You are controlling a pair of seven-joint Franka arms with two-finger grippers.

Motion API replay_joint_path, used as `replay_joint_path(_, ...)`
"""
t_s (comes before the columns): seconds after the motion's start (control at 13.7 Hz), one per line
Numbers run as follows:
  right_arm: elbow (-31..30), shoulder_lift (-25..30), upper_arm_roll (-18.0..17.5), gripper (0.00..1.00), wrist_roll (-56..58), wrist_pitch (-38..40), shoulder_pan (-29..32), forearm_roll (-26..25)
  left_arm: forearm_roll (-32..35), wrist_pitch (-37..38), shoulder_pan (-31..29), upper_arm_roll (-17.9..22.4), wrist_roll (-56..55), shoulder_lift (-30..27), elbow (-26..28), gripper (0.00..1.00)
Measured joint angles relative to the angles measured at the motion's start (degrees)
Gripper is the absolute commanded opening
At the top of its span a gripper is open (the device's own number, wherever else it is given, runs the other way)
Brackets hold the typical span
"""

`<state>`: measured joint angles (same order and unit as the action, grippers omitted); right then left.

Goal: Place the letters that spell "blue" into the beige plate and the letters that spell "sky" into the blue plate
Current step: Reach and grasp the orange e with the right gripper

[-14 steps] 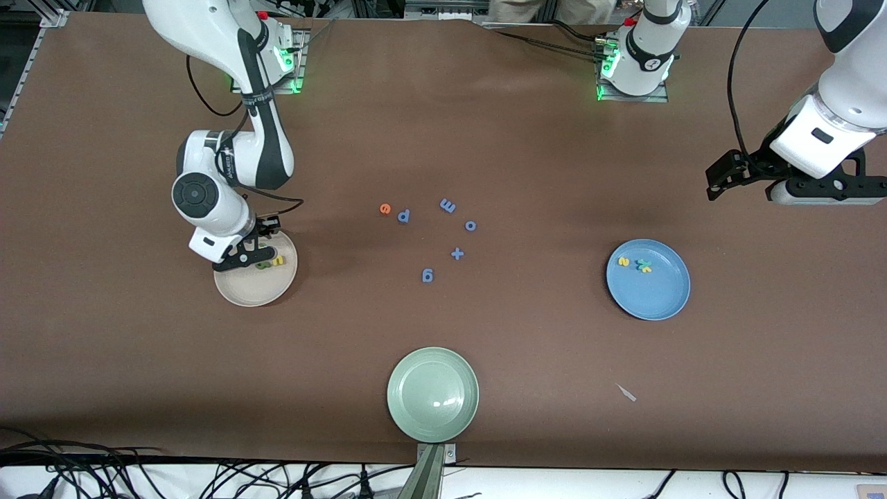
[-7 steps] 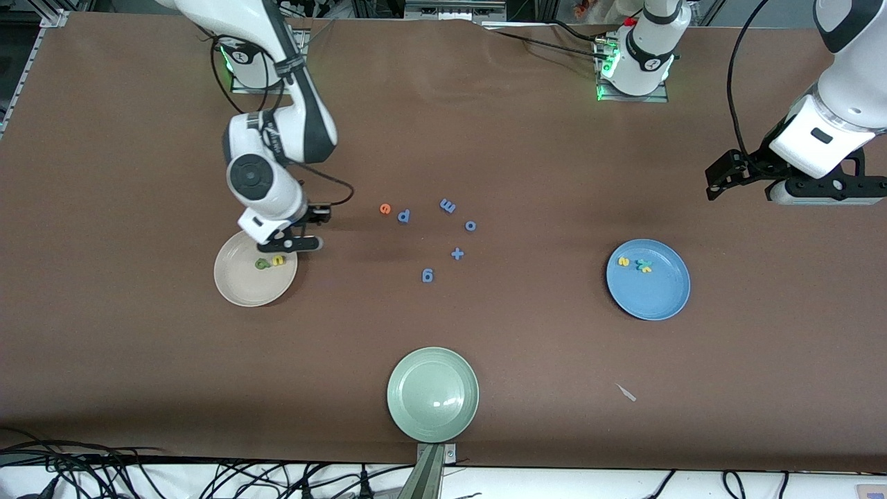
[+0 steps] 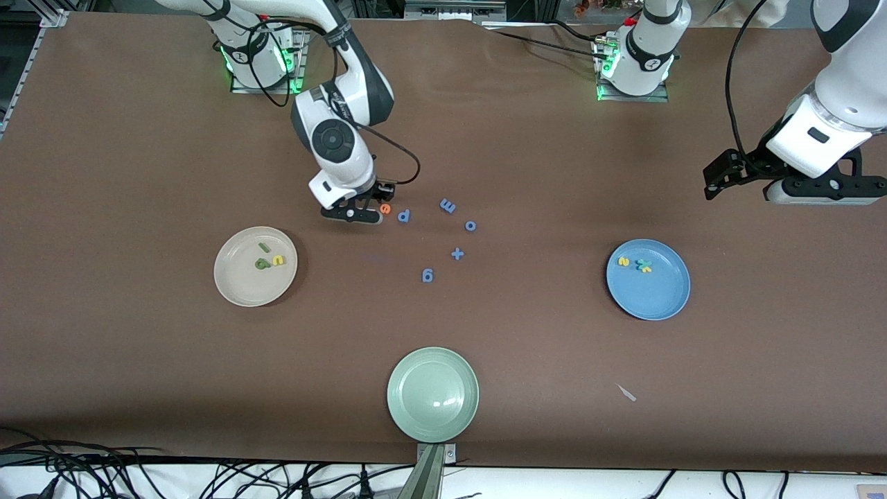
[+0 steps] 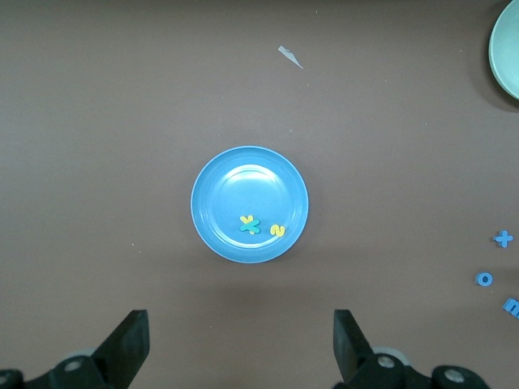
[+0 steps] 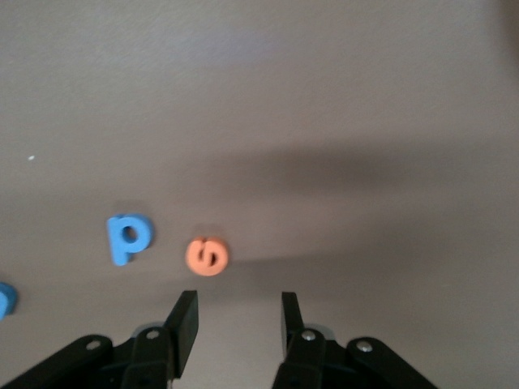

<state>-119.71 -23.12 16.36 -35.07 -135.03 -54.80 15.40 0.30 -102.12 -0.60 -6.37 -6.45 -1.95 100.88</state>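
We judged the orange e (image 3: 385, 208) was next: centre over it, drop straight, pinch lightly, clear of the blue p (image 3: 404, 216) beside it. The right end effector (image 3: 366, 211) hovered just beside the e, fingers part-spread, empty. The left end effector (image 4: 242, 344) waited released, high over the desk (image 3: 527, 159) near the blue plate (image 3: 658, 294).

This is a robotics lab. A wide brown counter (image 3: 138, 360) carries two white robot arms bolted to metal base plates (image 3: 632, 91) lit by green status lamps. Aluminium framing (image 3: 28, 62) runs along the counter's edge, and black cables (image 3: 83, 471) lie tangled along its near edge. A camera mount (image 3: 431, 468) stands at the middle of that edge. Only small foam letters, plain plates and a small white scrap lie on the counter.
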Motion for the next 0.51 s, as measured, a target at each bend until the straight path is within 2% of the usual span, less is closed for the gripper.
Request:
replay_joint_path(0.22,-2.58,-1.40,-0.64,0.49,-3.48,-6.13,-1.87,0.00,0.00,0.03,0.16,-0.15,0.04,0.00,0.00,1.00)
replay_joint_path(0.51,-3.01,-2.68,-0.60,0.49,-4.54,-8.26,-2.79,0.00,0.00,0.03,0.24,-0.44,0.04,0.00,0.00,1.00)
